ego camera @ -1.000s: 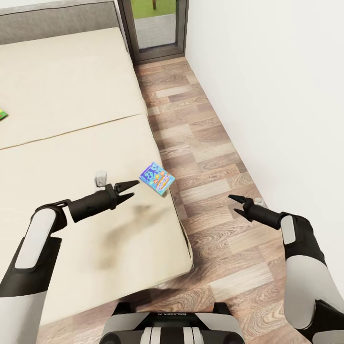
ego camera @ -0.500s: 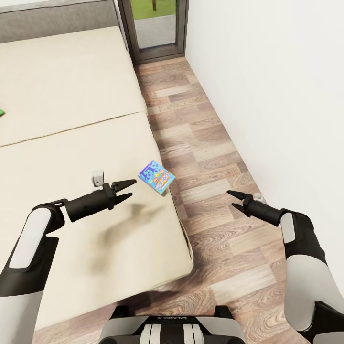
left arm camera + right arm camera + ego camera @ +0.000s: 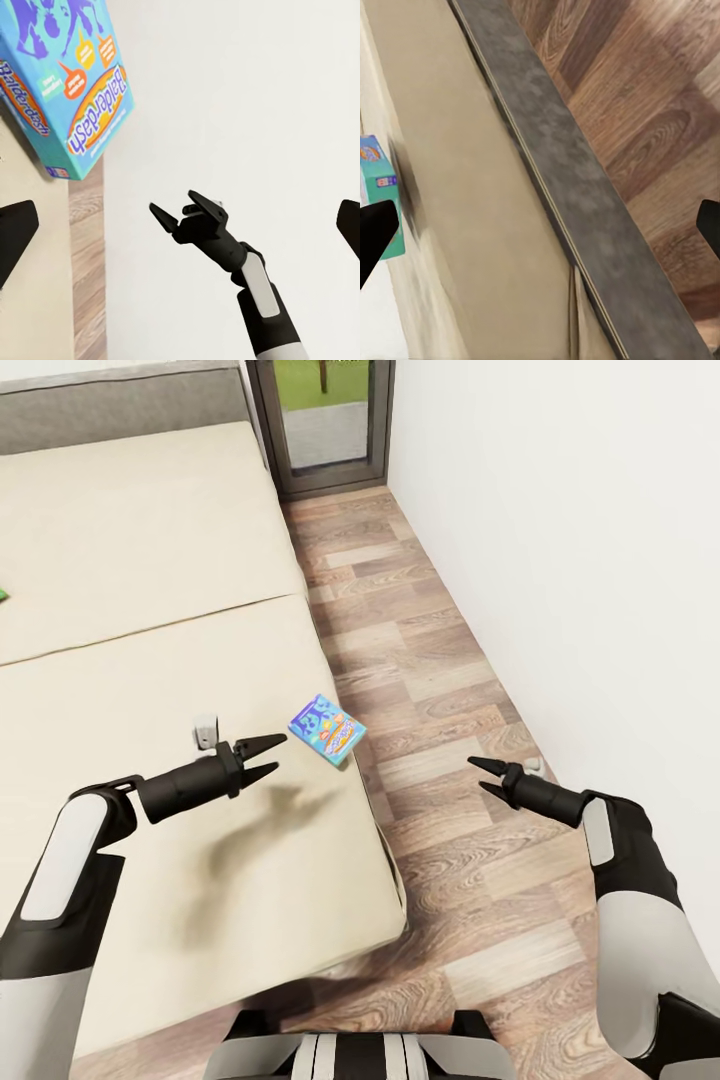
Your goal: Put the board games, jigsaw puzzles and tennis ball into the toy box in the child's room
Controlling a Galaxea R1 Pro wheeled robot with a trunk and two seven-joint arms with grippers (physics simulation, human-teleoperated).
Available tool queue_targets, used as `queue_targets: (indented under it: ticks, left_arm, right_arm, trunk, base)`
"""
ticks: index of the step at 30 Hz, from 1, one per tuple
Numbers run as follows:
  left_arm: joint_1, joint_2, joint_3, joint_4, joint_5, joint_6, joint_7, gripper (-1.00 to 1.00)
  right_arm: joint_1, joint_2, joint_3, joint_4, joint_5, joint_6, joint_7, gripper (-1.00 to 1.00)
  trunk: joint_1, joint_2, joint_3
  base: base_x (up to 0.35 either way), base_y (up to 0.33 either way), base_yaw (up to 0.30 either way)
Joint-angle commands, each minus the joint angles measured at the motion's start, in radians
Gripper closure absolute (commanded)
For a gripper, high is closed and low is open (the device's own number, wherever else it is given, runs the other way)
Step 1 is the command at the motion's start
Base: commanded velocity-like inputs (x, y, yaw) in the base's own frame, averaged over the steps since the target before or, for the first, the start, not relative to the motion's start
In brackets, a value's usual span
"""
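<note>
Hovering over the bed (image 3: 150, 560) with fingers spread and empty, the left gripper (image 3: 268, 756) points toward the small blue board game (image 3: 326, 728) lying at the bed's right edge. Over the wood floor (image 3: 430, 660), the right gripper (image 3: 483, 776) also hangs open-fingered, holding nothing.

White-shelled upper arms, black elbow joints, dark grey forearms, black pointed two-finger grippers, grey-striped trunk top

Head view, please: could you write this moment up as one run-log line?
phase: reaching | left gripper: open, short of blue game box | box: on bed edge | right gripper: open, empty, over floor
</note>
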Motion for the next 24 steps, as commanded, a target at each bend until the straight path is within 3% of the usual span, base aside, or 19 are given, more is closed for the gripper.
queue_targets:
  ticks: [1, 16, 24]
  left_arm:
    - [-0.001, -0.001, 0.001, 0.000, 0.011, 0.004, 0.009, -1.00]
    - [-0.010, -0.004, -0.002, 0.000, 0.047, 0.004, 0.013, -1.00]
    - [-0.010, -0.004, -0.002, 0.000, 0.058, 0.004, 0.015, -1.00]
  right_arm:
    - [-0.001, 0.000, 0.000, -0.001, 0.000, 0.005, 0.009, -1.00]
    - [-0.001, -0.003, 0.005, -0.021, -0.001, 0.003, 0.102, -1.00]
    - [-0.001, -0.003, 0.007, -0.039, -0.001, 0.003, 0.126, -1.00]
  trunk:
    - [0.004, -0.007, -0.002]
    - [0.061, -0.112, -0.025]
    - [0.061, -0.112, -0.012]
  base:
    - [0.000, 0.000, 0.000]
    - [0.000, 0.000, 0.000]
    - [0.000, 0.000, 0.000]
